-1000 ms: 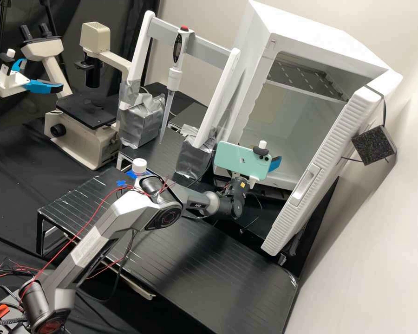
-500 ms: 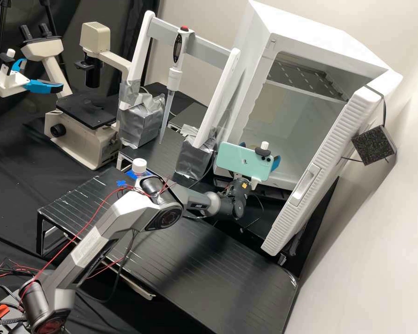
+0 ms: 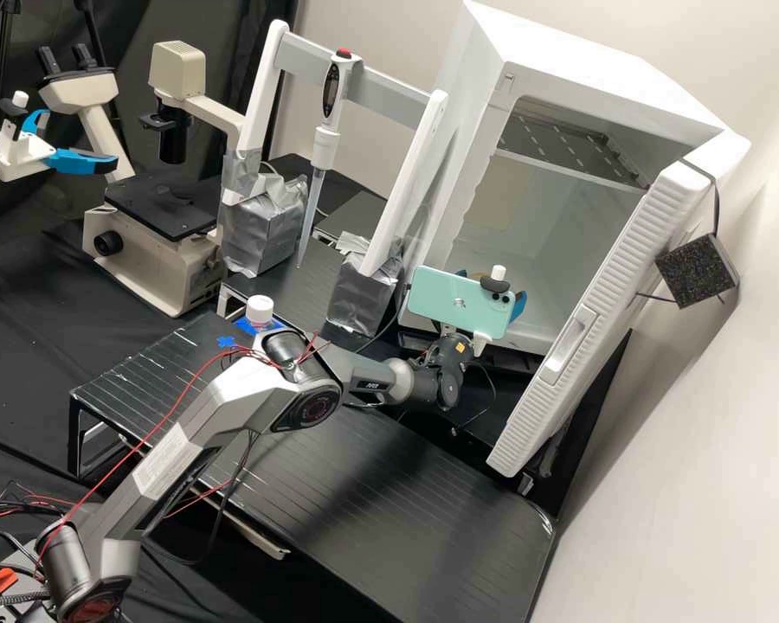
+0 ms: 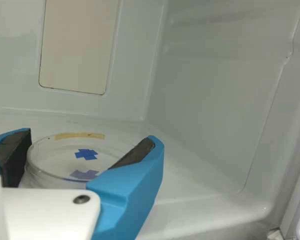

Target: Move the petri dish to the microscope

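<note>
The carry to the microscope is all left to do, the dish being inside the cabinet's front edge, clenched between the pincer's tips.

The high view looks forward and down at a middling slant from off the arm, far enough back to take in the bench from the microscope, upper left, to the cabinet, upper right; it sits rolled, so upright edges lean. The wrist view looks from the arm's wrist into the cabinet, much nearer, facing an inner corner and slightly down onto its floor. Both share the cabinet's inside, with the beige panel on its back wall, right of centre in the high view.
</note>
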You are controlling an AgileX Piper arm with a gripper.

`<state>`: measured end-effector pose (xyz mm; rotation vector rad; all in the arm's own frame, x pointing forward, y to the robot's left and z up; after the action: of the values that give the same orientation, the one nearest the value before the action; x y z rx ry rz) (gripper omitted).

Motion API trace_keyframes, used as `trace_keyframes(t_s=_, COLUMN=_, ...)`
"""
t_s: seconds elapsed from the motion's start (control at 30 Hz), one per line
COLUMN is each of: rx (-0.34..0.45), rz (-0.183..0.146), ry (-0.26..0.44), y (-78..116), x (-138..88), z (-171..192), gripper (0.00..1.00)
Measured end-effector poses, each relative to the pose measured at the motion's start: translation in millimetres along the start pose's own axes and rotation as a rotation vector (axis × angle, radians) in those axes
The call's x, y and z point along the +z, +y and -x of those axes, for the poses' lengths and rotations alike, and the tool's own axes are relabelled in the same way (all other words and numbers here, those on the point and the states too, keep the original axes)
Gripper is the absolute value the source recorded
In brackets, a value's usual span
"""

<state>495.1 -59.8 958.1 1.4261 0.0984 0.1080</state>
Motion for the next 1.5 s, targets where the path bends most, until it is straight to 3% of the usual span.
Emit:
trace_keyframes(t_s=0.47, rx=0.007, rz=0.002, ry=-0.016, y=4.3, x=7, z=4, gripper=0.0)
trace_keyframes(t_s=0.63, rx=0.017, rz=-0.004, ry=-0.058, y=15.0, x=15, z=22, gripper=0.0)
trace_keyframes(t_s=0.87, rx=0.044, rz=-0.008, ry=-0.063, y=31.2, x=11, z=46, gripper=0.0)
trace_keyframes(t_s=1.1, rx=0.048, rz=-0.013, ry=-0.064, y=33.9, x=10, z=57, gripper=0.0)
trace_keyframes(t_s=1.3, rx=0.041, rz=-0.03, ry=-0.056, y=30.5, x=6, z=70, gripper=0.0)
trace_keyframes(t_s=1.5, rx=0.067, rz=-0.065, ry=-0.013, y=32.0, x=-1, z=108, gripper=0.0)
